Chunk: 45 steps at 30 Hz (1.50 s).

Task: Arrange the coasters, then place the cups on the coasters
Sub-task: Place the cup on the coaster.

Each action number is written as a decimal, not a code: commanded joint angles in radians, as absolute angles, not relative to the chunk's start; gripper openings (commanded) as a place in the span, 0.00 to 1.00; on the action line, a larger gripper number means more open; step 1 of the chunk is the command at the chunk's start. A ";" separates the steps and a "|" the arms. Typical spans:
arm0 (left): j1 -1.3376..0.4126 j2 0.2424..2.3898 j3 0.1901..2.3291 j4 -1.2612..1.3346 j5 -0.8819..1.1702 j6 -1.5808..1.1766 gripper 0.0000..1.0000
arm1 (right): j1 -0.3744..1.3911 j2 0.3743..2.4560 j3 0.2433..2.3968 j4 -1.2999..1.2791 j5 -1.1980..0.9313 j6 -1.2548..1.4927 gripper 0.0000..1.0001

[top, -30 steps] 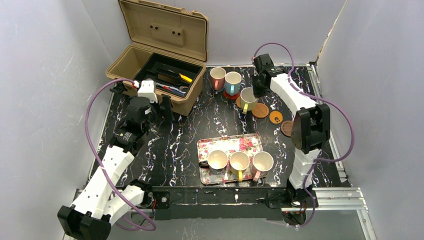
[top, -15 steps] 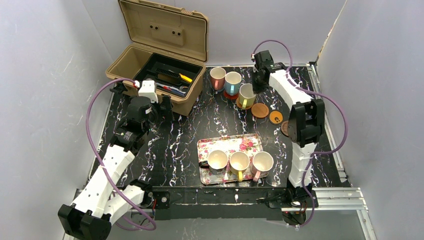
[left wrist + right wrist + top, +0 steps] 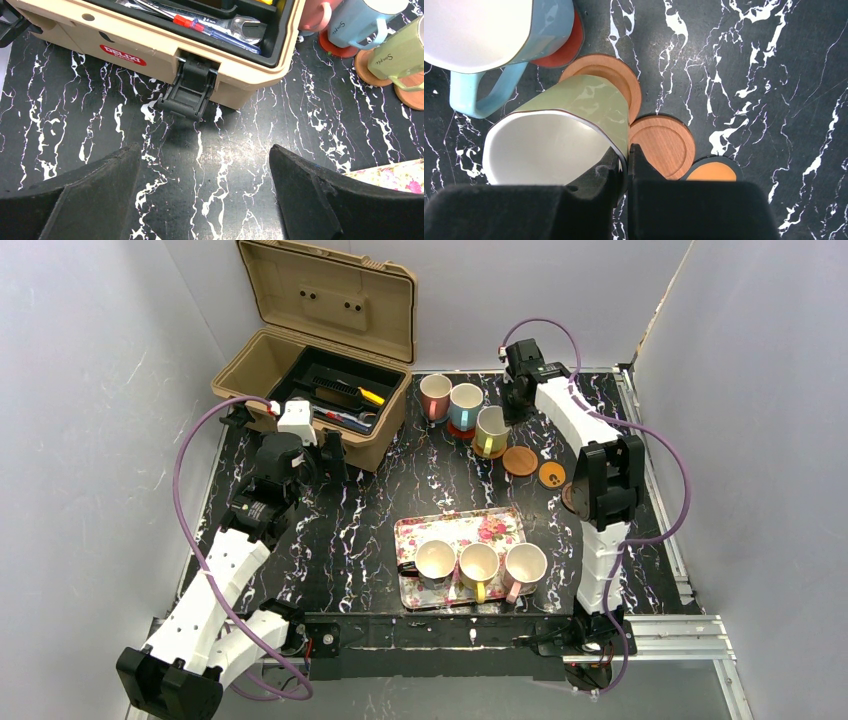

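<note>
My right gripper point(image 3: 624, 152) is shut on the rim of a yellow-green cup point(image 3: 569, 130), one finger inside and one outside. The cup leans, its base over a wooden coaster point(image 3: 611, 75). Beside it a blue cup point(image 3: 465, 405) stands on a red coaster point(image 3: 570, 44), with a pink cup point(image 3: 434, 395) behind. Another wooden coaster point(image 3: 520, 460), an orange coaster point(image 3: 551, 475) and a dark brown coaster point(image 3: 570, 497) lie bare. Three cups point(image 3: 478, 563) stand on the floral tray point(image 3: 470, 527). My left gripper point(image 3: 205, 150) hangs open and holds nothing, just in front of the toolbox.
An open tan toolbox point(image 3: 310, 380) with tools in it takes up the back left; its latch point(image 3: 192, 90) faces my left gripper. My right arm point(image 3: 600, 490) partly covers the dark brown coaster. White walls close in the table on three sides.
My right gripper has carried the yellow-green cup a little back and to the left, next to the blue cup. The left arm has not moved.
</note>
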<state>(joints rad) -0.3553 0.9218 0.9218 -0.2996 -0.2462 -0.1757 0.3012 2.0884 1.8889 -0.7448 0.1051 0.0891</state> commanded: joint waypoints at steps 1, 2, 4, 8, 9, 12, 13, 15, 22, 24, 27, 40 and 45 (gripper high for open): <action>-0.352 0.920 0.922 -0.310 -0.244 -0.176 0.98 | 0.293 2.101 1.982 -0.732 0.085 0.055 0.01; -0.353 0.920 0.922 -0.311 -0.244 -0.177 0.98 | 0.291 2.106 1.988 -0.740 0.080 0.048 0.01; -0.353 0.920 0.922 -0.311 -0.244 -0.178 0.98 | 0.286 2.116 2.001 -0.749 0.067 0.036 0.01; -0.353 0.922 0.923 -0.312 -0.245 -0.175 0.98 | 0.281 2.137 2.030 -0.776 0.033 0.005 0.01; -0.353 0.922 0.923 -0.312 -0.244 -0.176 0.98 | 0.282 2.142 2.039 -0.786 0.027 0.002 0.01; -0.354 0.923 0.923 -0.312 -0.244 -0.176 0.98 | 0.281 2.160 2.059 -0.809 0.031 0.002 0.01; -0.353 0.923 0.923 -0.312 -0.244 -0.176 0.98 | 0.281 2.161 2.062 -0.812 0.032 -0.023 0.01; -0.353 0.924 0.923 -0.312 -0.244 -0.176 0.98 | 0.280 2.163 2.062 -0.814 0.034 -0.030 0.01; -0.353 0.928 0.923 -0.312 -0.245 -0.176 0.98 | 0.280 2.160 2.069 -0.809 0.034 -0.033 0.18; -0.353 0.930 0.923 -0.311 -0.248 -0.174 0.98 | 0.280 2.155 2.071 -0.806 0.038 -0.032 0.28; -0.353 0.931 0.923 -0.313 -0.247 -0.174 0.98 | 0.280 2.148 2.079 -0.805 0.044 -0.031 0.40; -0.354 0.928 0.920 -0.310 -0.258 -0.173 0.98 | 0.288 1.974 1.945 -0.739 0.054 0.074 0.82; -0.354 0.932 0.920 -0.309 -0.255 -0.174 0.98 | 0.338 1.792 1.718 -0.608 0.129 0.177 0.88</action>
<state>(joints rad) -0.3553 0.9287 0.9218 -0.2996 -0.2470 -0.1757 0.2958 1.9610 1.8370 -0.7387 0.0769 0.0826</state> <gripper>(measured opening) 0.982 0.859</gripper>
